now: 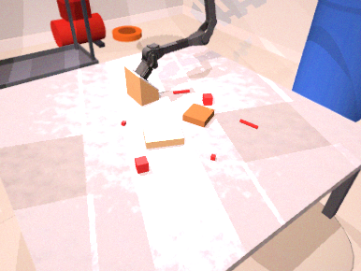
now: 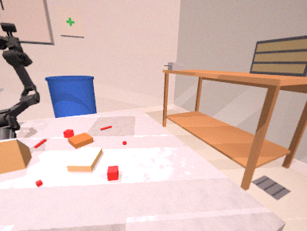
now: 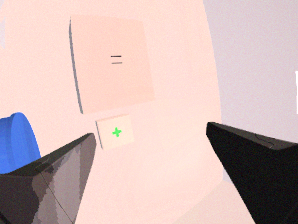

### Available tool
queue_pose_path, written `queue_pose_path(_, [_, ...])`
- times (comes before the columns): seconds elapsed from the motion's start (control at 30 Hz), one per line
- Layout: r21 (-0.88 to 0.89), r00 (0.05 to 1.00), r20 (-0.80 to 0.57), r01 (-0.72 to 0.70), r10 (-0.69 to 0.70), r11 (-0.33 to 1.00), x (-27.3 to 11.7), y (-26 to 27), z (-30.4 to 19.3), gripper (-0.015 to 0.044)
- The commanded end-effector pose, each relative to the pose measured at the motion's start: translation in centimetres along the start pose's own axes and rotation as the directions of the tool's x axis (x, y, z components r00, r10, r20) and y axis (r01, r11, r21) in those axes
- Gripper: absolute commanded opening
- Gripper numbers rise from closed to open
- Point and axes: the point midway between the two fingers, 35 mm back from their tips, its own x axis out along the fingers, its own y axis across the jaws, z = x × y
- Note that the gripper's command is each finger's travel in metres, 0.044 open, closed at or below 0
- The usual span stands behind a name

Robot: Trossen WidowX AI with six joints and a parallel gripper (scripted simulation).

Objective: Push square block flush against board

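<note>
The orange square block [image 1: 198, 115] [image 2: 80, 140] lies flat on the table. The board, a pale flat piece with a tan edge [image 1: 165, 142] [image 2: 79, 167], lies nearer the top camera, with a gap between it and the block. The block is turned at an angle to the board, and no side of it touches. The board's top is washed out by light in the top view. My gripper [image 3: 152, 133] is open and empty, raised high and facing the wall, far from both parts. Its fingers are out of view in the top view and not discernible in the exterior view.
A tall tan wooden piece [image 1: 140, 89] [image 2: 13, 156] stands by the arm's base. Red cubes [image 1: 141, 164] [image 1: 208, 99] [image 2: 113, 173] and red sticks [image 1: 181, 92] [image 1: 249, 123] lie around the parts. A blue barrel [image 1: 327, 56] [image 2: 72, 95] stands beyond the table.
</note>
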Motion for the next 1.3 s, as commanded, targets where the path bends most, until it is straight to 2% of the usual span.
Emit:
queue_pose_path(0.0, [0.000,1.000,0.000,0.000,0.000,1.000,0.0,0.0,0.0,0.0374])
queue_pose_path(0.13, [-0.020,0.999,0.005,0.031,-0.031,0.999,-0.2,-0.9,0.3,0.0269])
queue_pose_path(0.47, [-0.153,0.969,0.012,0.246,-0.248,0.957,-2.0,-7.2,1.3,0.0006])
queue_pose_path(0.73, [-0.254,0.908,-0.017,0.401,-0.419,0.880,-4.4,-12.2,1.0,0.0000])
queue_pose_path(1.03, [-0.245,0.864,-0.061,0.473,-0.501,0.846,-6.2,-14.2,-0.2,0.0000])
queue_pose_path(1.27, [-0.353,0.784,-0.121,0.540,-0.609,0.764,-8.8,-17.3,-1.6,0.0000])
